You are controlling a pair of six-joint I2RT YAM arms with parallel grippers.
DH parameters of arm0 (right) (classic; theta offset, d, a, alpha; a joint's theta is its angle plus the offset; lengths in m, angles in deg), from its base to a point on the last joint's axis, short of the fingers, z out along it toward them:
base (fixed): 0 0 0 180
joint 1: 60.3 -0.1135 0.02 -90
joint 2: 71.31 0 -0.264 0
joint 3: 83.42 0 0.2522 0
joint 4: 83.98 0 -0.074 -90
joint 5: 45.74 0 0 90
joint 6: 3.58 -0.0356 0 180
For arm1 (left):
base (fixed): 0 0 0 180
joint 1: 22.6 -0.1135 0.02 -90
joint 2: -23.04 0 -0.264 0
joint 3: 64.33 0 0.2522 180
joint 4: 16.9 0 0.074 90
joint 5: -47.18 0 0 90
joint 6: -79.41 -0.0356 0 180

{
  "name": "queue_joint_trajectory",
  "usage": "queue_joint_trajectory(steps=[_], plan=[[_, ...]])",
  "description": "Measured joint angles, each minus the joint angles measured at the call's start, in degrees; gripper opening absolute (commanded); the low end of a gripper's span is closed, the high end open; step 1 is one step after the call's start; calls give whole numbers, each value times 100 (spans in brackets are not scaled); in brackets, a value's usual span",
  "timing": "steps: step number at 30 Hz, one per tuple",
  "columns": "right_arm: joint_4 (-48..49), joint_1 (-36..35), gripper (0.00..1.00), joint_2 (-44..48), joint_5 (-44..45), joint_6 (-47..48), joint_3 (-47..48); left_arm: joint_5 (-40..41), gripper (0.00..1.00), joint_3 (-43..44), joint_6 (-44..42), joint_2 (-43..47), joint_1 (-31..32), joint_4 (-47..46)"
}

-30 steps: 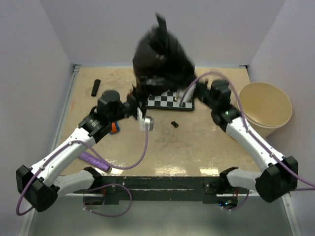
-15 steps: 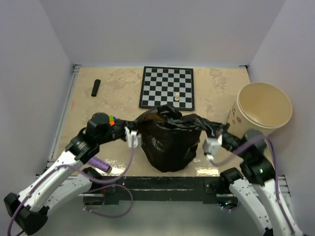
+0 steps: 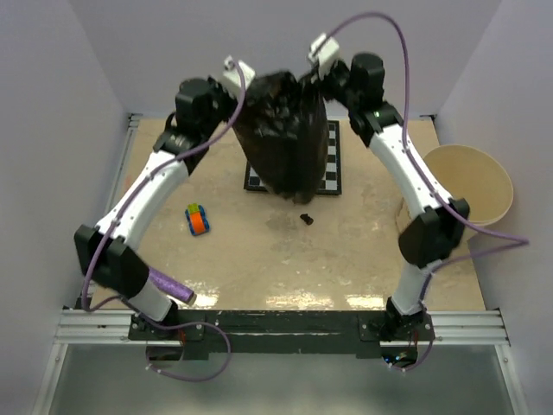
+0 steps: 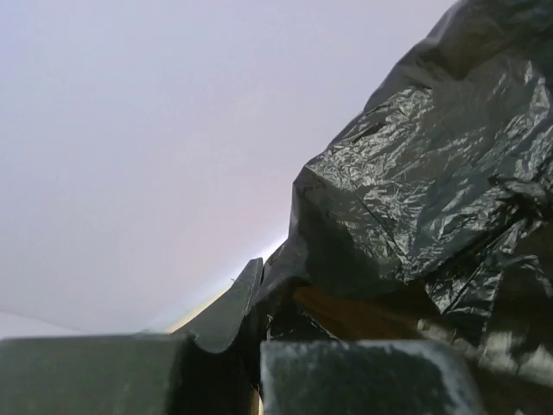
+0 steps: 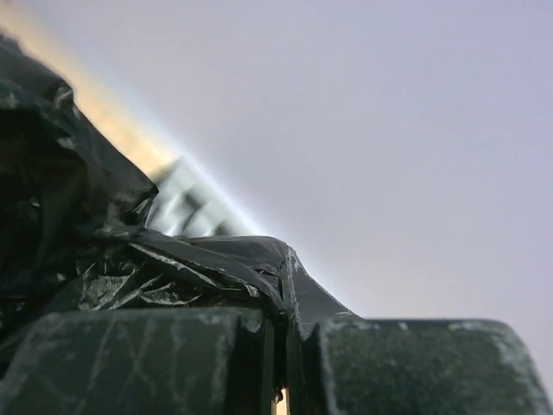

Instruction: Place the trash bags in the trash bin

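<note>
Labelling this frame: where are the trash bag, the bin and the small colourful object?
trash bag [image 3: 285, 130], top view, middle of hanging film.
trash bin [image 3: 492, 186], top view, bare inner wall.
small colourful object [image 3: 199, 220], top view, its middle.

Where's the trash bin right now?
In the top view, the trash bin stands at the table's right edge, right of the chessboard and just beyond the right arm.

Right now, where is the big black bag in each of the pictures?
Top external: the trash bag hangs at the top middle, covering part of the chessboard, between the left gripper and the right gripper.
Left wrist: the trash bag fills the right side, pinched at the bottom.
Right wrist: the trash bag fills the left and bottom, pinched there.
Shared landmark: the pale wall behind it.
</note>
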Motion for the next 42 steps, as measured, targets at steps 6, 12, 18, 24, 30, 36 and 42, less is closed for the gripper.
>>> queue_joint_trajectory(steps=[6, 12, 18, 24, 30, 36, 42], plan=[[1545, -42, 0, -1438, 737, -358, 3185, 713, 0, 3416, 11, -1648, -232, -968], [5139, -962, 0, 811, 118, 1016, 800, 44, 0, 2848, -804, -527, 706, -4168], [6277, -1215, 0, 2636, 382, 1897, -2184, -1128, 0, -592, -2302, 1419, 1333, -5370], [1781, -1084, 0, 2769, 557, 2361, -4406, -2243, 0, -3471, -5169, 2367, 1318, -199], [-988, -1075, 24, 5451, -107, 1794, -5469, -2476, 0, -3943, -3840, 3491, 1355, 400], [-697, -1082, 69, 5991, -190, 1172, -3812, -1615, 0, -2741, -1805, 3340, 1355, -1016], [-1611, -1082, 86, 5121, 144, 85, -2881, -1040, 0, -2691, -894, 3047, 1217, -1213]])
